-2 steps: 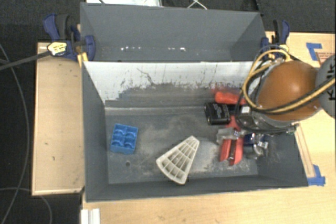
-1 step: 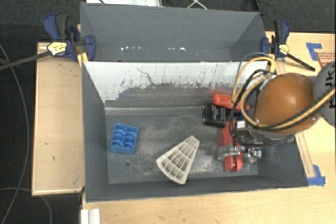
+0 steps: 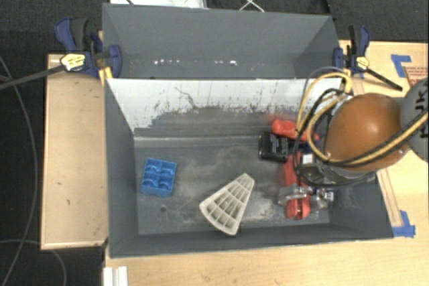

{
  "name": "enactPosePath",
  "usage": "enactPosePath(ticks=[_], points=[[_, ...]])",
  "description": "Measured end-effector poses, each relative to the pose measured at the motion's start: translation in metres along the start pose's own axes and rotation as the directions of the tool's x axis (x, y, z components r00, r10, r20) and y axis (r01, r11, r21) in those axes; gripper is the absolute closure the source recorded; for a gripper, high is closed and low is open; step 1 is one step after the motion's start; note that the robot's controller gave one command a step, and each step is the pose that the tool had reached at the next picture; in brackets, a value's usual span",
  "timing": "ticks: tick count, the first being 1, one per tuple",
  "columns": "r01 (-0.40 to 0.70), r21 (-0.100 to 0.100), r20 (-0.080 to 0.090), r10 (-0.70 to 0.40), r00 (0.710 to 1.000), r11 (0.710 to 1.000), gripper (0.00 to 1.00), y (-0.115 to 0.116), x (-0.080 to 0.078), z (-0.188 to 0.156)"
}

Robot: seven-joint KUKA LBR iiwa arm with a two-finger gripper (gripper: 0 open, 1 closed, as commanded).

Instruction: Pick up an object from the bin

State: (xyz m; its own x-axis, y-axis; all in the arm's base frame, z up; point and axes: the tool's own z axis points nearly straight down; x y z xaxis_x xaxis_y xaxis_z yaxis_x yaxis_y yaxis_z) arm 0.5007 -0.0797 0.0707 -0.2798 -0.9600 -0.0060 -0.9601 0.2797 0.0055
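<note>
Scuffed grey bin [image 3: 201, 164] floor | gripper [image 3: 305, 197] sits low at its view-right end; you cannot tell how far open it is or whether it grips | red piece [image 3: 297, 209] directly beneath it: narrow, glossy, long axis front-to-back, partly hidden | black block [image 3: 273, 146] just behind, white ribbed fan [image 3: 229, 204] near on view-left

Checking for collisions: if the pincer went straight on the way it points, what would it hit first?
Most likely the small red plastic piece at the grey metal bin's front right, directly under the pincer; depth is unclear, so they may already touch.
</note>
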Motion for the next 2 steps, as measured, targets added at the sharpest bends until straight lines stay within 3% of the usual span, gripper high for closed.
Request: enactPosePath(ticks=[1,2], points=[[-0.003,0.000,0.002,0.003,1.000,1.000,1.00,0.001,0.000,-0.005],[-0.003,-0.010,0.002,0.004,1.000,1.000,1.00,0.003,-0.001,-0.035]])
